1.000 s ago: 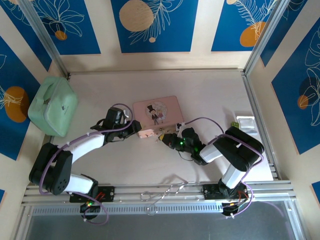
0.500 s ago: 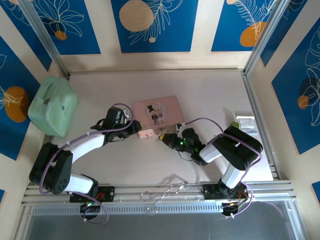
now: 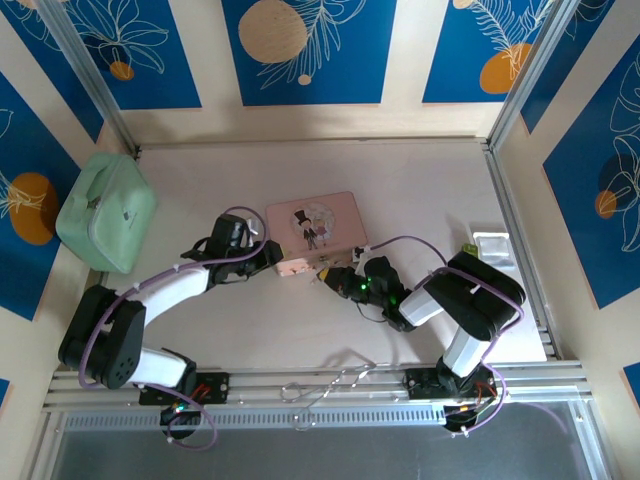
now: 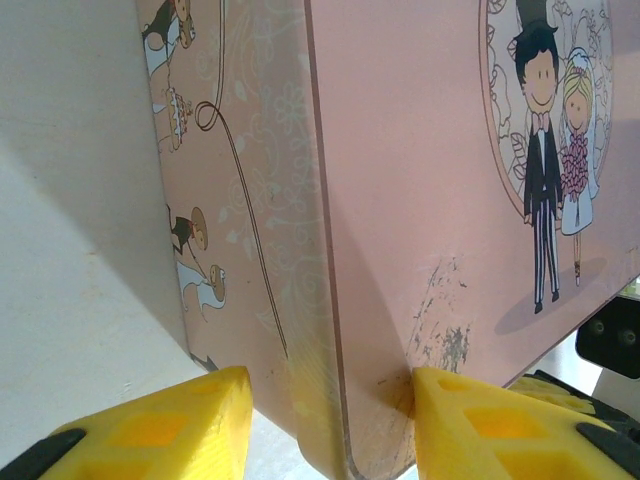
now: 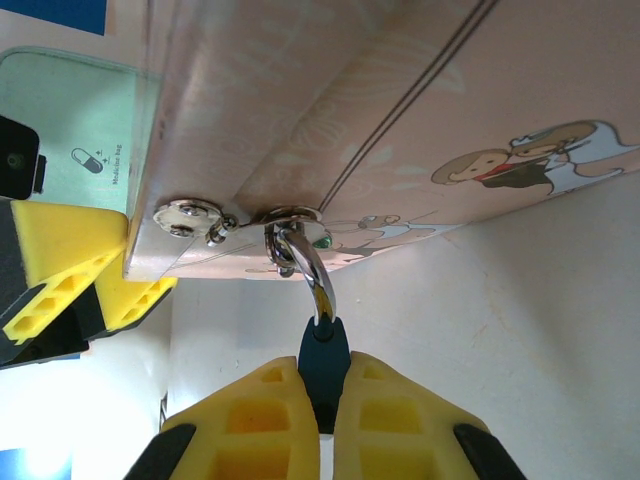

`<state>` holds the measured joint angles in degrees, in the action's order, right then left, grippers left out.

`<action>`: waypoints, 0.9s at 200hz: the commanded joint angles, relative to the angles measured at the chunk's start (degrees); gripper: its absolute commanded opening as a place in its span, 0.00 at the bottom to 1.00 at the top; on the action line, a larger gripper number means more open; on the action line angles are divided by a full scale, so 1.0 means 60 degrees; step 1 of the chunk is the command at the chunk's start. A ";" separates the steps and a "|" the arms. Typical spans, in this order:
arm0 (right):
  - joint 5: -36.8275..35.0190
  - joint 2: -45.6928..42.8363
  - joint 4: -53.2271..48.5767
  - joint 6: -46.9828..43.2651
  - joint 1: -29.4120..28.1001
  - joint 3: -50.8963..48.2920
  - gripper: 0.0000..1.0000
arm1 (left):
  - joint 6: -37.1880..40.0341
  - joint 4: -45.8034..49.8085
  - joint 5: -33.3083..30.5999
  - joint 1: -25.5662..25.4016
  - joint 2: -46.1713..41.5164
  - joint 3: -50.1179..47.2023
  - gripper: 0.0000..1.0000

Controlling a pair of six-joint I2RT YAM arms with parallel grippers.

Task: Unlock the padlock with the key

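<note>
Two words, "Medicine bag", mark the green case (image 5: pixel 75 120) beyond the left hand.

Both arms are built of white shells joined by chunky black joint housings. A thin lilac cable (image 3: pixel 150 283) runs along the left arm and loops above its wrist; a matching cable (image 3: pixel 405 240) arches over the right forearm. Green indicator lights glow just behind the right gripper (image 3: pixel 337 277), and small red and green lights show at the two bases. The left gripper (image 4: pixel 325 425) carries bright yellow fingers with recessed square pockets and black backing. The right gripper (image 5: pixel 325 400) has the same yellow, pocketed fingers, edged in black.
</note>
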<state>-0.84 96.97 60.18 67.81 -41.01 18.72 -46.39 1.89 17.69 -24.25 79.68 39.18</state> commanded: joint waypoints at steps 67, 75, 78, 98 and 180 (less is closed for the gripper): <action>-0.0255 0.0086 0.0091 0.0029 0.0032 -0.0322 0.00 | 0.0173 0.1175 -0.1258 0.0379 0.0490 -0.0301 0.43; -0.0274 0.0114 0.0064 0.0021 0.0024 -0.0308 0.00 | 0.0187 0.1175 -0.1252 0.0380 0.0475 -0.0290 0.43; -0.0270 0.0124 0.0042 0.0021 0.0024 -0.0308 0.00 | 0.0188 0.1169 -0.1263 0.0380 0.0468 -0.0284 0.43; -0.0272 0.0158 -0.0033 0.0021 0.0024 -0.0280 0.00 | 0.0257 0.1197 -0.1264 0.0380 0.0475 -0.0254 0.43; -0.0468 0.0068 -0.0346 0.0014 -0.0386 -0.0029 0.00 | 0.0315 0.1024 -0.0886 0.0365 -0.0073 -0.0024 0.53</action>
<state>-2.66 96.99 60.55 67.81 -42.65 18.52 -44.86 2.87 17.91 -24.05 79.68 39.70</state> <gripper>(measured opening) 0.072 0.503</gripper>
